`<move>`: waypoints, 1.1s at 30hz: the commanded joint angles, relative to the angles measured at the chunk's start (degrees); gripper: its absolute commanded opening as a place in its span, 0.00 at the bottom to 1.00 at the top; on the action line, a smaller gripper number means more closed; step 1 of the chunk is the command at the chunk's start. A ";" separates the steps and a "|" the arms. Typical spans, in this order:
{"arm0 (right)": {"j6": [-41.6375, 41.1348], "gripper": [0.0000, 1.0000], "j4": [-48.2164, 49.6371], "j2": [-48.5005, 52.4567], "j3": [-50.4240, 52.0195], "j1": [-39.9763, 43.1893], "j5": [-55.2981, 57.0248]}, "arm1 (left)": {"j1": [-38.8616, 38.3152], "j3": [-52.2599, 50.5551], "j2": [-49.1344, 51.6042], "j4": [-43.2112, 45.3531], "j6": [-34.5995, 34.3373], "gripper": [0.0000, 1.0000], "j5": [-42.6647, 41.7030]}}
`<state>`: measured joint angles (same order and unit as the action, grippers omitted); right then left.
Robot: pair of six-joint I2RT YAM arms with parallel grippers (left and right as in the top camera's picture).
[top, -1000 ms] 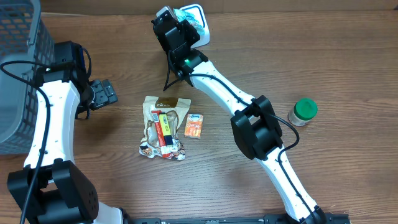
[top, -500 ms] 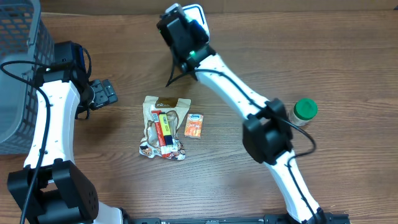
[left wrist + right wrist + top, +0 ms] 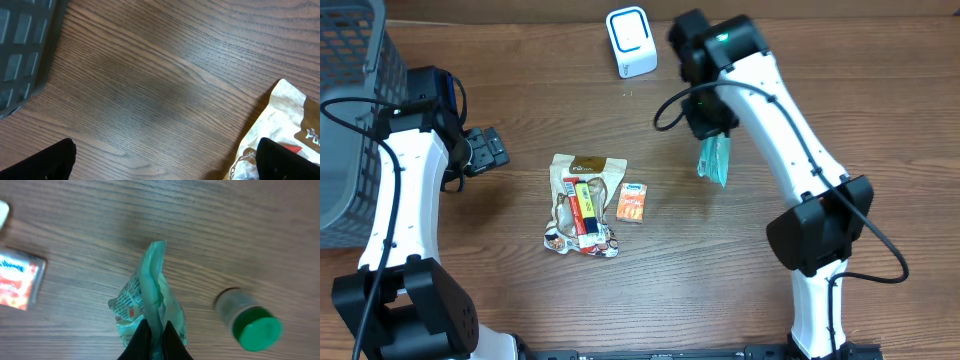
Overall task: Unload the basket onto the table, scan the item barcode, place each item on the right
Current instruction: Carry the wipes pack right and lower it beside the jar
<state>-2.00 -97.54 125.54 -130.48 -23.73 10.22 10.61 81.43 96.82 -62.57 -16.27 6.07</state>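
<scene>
My right gripper (image 3: 156, 342) is shut on the top edge of a green plastic packet (image 3: 150, 295), which hangs from it just above the table. From overhead, the packet (image 3: 714, 160) dangles below the right gripper (image 3: 712, 128), right of centre and well away from the white scanner (image 3: 631, 40) at the back. Printed text shows on the packet, but I cannot make out a barcode. My left gripper (image 3: 485, 150) stays at the left, and its wrist view shows the left gripper (image 3: 167, 165) open over bare wood.
A snack bag (image 3: 582, 205) and a small orange packet (image 3: 632, 202) lie mid-table. The bag's corner (image 3: 295, 125) shows by my left fingers. A green-lidded jar (image 3: 250, 322) stands right of the held packet. A grey basket (image 3: 350, 100) fills the far left.
The right arm has swung away from the scanner, carrying the green packet right and toward the table's middle. The left arm has not moved.
</scene>
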 commanded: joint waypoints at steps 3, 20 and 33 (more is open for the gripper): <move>-2.73 0.04 0.70 0.13 4.52 4.55 -7.39 | -0.04 0.81 0.48 0.07 0.87 1.00 0.09; -2.80 0.04 9.11 0.17 21.51 10.80 -3.10 | -0.04 0.81 0.48 0.07 0.87 1.00 0.09; -11.28 0.50 15.23 0.17 22.21 10.71 0.07 | -0.04 0.81 0.48 0.07 0.87 1.00 0.07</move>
<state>-8.47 -83.35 125.69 -108.62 -13.13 9.93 10.61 81.43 96.84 -62.57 -16.27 6.07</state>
